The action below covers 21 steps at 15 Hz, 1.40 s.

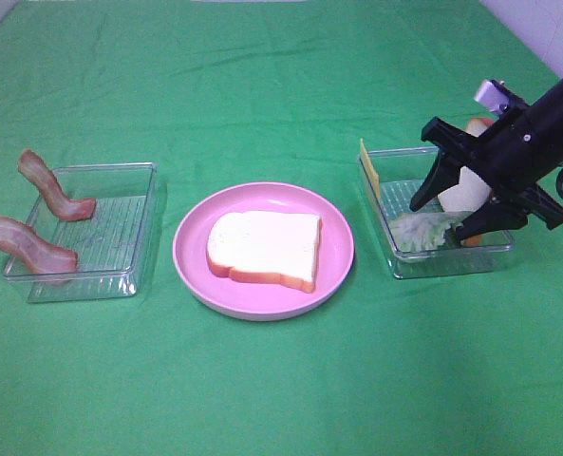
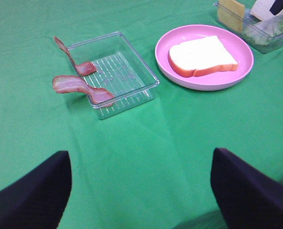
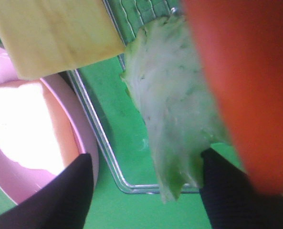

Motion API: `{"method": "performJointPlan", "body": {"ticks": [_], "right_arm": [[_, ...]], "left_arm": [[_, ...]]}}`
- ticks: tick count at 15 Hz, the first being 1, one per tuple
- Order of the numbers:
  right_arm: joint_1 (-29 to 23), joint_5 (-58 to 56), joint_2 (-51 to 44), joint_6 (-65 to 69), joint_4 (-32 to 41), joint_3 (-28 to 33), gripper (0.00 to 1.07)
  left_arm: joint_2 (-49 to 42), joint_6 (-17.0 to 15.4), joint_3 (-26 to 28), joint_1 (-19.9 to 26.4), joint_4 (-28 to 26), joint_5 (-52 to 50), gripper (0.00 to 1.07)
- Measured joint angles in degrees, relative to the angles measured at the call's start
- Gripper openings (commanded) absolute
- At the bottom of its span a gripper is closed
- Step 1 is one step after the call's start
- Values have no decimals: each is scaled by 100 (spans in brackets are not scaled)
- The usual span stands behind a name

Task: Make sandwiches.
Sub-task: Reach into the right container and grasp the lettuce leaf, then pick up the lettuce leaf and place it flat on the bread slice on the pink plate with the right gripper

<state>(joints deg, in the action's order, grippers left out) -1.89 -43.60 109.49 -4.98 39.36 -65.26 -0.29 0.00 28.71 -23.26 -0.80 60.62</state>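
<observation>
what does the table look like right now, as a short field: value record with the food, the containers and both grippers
plate: pink, centre, holds one bread slice lying flat
left tray: two bacon strips, each with one end inside, the other out over the wall
right tray: cheese square standing at one end, lettuce leaf, second bread slice
left gripper: open, over bare cloth
right gripper: open, down in the right tray, fingers either side of the lettuce leaf
</observation>
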Motion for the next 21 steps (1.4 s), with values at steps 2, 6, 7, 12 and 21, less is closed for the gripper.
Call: {"method": "performJointPlan", "body": {"ticks": [2,6,7,12,21], "right_arm": [[0,46,0,0,74,0,46],[0,74,0,-52,92,0,16],[0,103,0,-120,97,0,9],[0,149,0,-304,115,0,0],[0,-659,-1215,-1123,195,0,0]], "left_arm": [[0,0,0,0,0,0,76],[0,0,0,0,0,-6,76],[0,0,0,0,0,-6,76],[0,0,0,0,0,-6,76],[0,0,0,0,0,-11,76]]}}
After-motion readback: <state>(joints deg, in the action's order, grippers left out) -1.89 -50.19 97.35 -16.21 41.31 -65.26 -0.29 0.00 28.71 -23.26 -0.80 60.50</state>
